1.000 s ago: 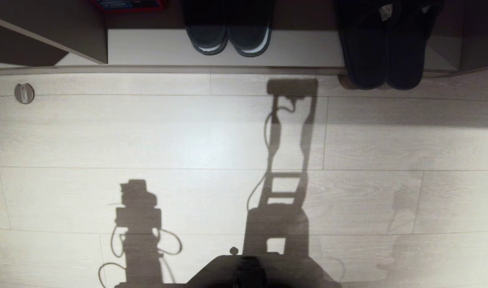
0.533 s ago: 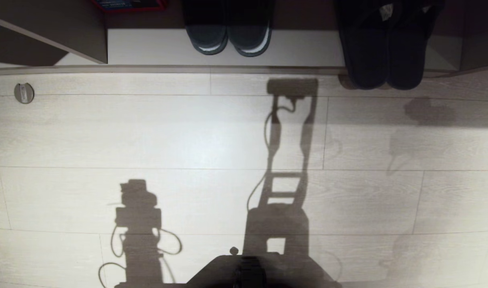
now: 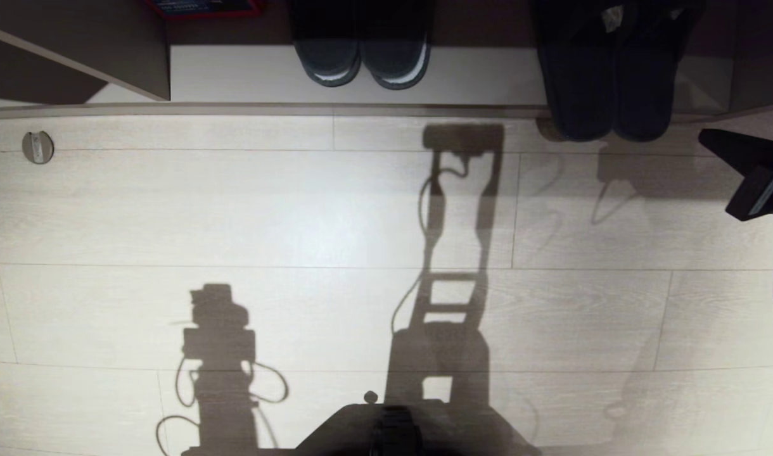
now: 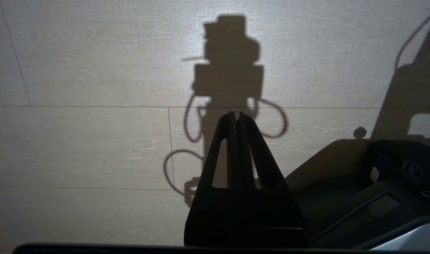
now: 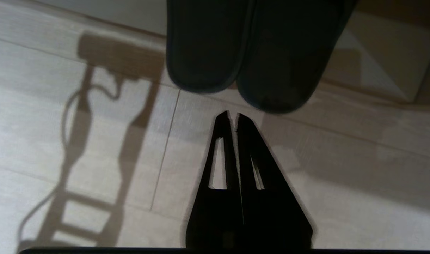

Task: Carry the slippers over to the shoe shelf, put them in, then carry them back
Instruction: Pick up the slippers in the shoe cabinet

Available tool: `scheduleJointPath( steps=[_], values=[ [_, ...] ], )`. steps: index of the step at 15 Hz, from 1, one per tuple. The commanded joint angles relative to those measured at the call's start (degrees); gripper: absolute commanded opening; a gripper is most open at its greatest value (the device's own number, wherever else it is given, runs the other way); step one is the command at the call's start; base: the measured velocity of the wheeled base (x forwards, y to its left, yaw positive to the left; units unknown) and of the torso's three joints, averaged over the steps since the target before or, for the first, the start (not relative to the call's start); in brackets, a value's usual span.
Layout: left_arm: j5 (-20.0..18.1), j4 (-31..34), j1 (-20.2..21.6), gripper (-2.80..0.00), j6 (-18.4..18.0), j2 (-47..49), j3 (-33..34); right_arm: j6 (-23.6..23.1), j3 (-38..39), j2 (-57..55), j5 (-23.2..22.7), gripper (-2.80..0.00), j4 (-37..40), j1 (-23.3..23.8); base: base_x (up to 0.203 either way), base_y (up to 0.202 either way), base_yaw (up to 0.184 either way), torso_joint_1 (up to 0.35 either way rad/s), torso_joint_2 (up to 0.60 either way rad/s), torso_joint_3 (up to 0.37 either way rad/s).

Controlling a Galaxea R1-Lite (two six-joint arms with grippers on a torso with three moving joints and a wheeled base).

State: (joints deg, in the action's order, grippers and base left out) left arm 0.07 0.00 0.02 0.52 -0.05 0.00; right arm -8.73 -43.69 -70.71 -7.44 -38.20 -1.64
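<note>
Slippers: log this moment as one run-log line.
slippers: side by side on shoe shelf base, heels overhanging | right gripper: shut, empty, short of heels | left gripper: shut, over floor

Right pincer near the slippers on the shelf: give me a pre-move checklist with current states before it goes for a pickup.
1. Slippers lie side by side, heels overhanging the shoe shelf edge: ok.
2. Right pincer faces the heels, just short of them, no contact: ok.
3. Right pincer open enough to take a slipper: not ok, it is shut and empty.
4. Closed-toe pair sits well apart from the slippers: ok.
5. Left pincer shut, empty, over bare floor: ok.
6. Slipper straps reachable: cannot tell, hidden in shadow.
</note>
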Motion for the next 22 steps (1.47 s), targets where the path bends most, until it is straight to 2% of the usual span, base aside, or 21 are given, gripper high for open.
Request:
scheduleJointPath(
  steps=[1, 5, 10, 17, 19, 22],
  values=[
    [0.0, 0.0, 0.0, -2.80, 0.0, 0.0, 0.0, -0.1, -0.9, -6.5, -0.1, 0.00, -3.6, 0.0, 0.000, 0.000, 0.000, 0.000, 0.00, 0.000],
    [0.0, 0.0, 0.1, -2.80, 0.0, 0.0, 0.0, -0.2, -3.6, -15.6, 0.0, 0.00, -15.9, -0.2, 0.000, 0.000, 0.000, 0.000, 0.00, 0.000],
    [0.0, 0.0, 0.0, -2.80, 0.0, 0.0, 0.0, -0.4, -14.2, -21.8, 0.2, 0.00, -18.8, -0.1, 0.000, 0.000, 0.000, 0.000, 0.00, 0.000],
    [0.0, 0.0, 0.1, -2.80, 0.0, 0.0, 0.0, 0.3, -25.4, -32.3, 0.8, 0.00, -29.2, -1.6, 0.000, 0.000, 0.000, 0.000, 0.00, 0.000],
    [0.0, 0.0, 0.0, -2.80, 0.0, 0.0, 0.0, 0.4, -28.5, -34.7, 3.1, 0.00, -30.7, -1.6, 0.000, 0.000, 0.000, 0.000, 0.00, 0.000],
    [0.0, 0.0, 0.0, -2.80, 0.0, 0.0, 0.0, 1.0, -32.2, -38.3, 4.0, 0.00, -33.6, -2.9, 0.000, 0.000, 0.000, 0.000, 0.00, 0.000]
  ],
)
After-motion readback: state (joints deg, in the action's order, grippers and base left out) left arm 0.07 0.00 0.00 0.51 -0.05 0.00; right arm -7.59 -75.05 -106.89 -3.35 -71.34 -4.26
